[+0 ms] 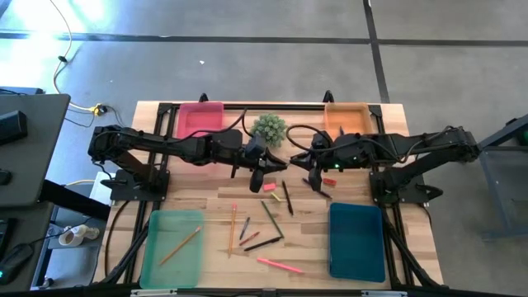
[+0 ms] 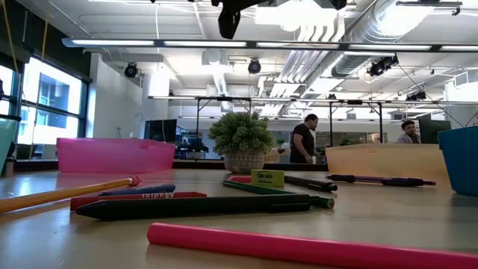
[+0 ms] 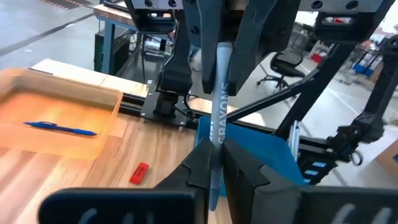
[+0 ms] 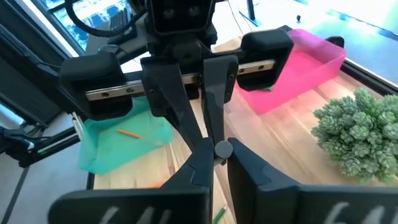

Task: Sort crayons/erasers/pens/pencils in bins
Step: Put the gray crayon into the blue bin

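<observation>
A grey-blue crayon printed "CRAYONS" hangs in the air above the table's middle, between my two grippers. My left gripper and my right gripper face each other tip to tip, and both are shut on the crayon. In the high view they meet near the small plant, left gripper and right gripper. Pencils, pens and crayons lie loose on the table between the green bin and the teal bin. The pink bin and the orange bin stand at the far edge. My left gripper pinches the crayon's lower stretch between its two fingers. The crayon runs on out past the fingertips toward the right gripper and hangs clear of the table. My right gripper pinches the crayon's other end between its two fingers. That end shows round, end-on, in the right wrist view. The fingers come from the table's right side, opposite the left gripper.
A potted plant stands at the far middle, just behind the grippers. A blue pen lies in the orange bin and an orange pencil in the green bin. A red eraser and a pink eraser lie on the wood.
</observation>
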You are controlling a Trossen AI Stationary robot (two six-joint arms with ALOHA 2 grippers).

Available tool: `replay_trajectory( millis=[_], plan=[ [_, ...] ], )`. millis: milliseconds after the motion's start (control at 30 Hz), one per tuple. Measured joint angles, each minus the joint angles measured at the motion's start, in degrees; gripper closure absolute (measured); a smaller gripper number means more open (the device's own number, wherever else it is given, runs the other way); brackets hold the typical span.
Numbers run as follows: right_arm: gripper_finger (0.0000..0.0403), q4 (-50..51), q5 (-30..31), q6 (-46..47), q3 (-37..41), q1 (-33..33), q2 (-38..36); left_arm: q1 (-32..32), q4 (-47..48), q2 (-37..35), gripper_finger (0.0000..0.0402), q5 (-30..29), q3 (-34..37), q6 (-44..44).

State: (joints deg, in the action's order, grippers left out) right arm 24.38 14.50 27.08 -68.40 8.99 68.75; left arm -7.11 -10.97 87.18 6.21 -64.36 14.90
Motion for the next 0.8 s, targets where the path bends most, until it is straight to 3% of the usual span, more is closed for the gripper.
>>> replay_trajectory(
  millis=[400, 633, 800],
  plan=[
    [0.0398, 10.12, -1.37, 5.13, 0.02, 0.04, -0.02, 0.09, 7.84, -0.07, 0.0267, -2.61, 0.0, -2.48],
    [0.0398, 22.94, -7.05, 12.4, 0.02, 3.23, 0.0, -0.02, 15.76, -0.07, 0.0256, -2.84, 0.0, -2.48],
    [0.0398, 30.19, -7.7, 17.06, 0.02, 7.73, 0.0, -0.02, 19.83, -0.07, 0.0265, -5.03, 0.0, -1.62]
  ],
)
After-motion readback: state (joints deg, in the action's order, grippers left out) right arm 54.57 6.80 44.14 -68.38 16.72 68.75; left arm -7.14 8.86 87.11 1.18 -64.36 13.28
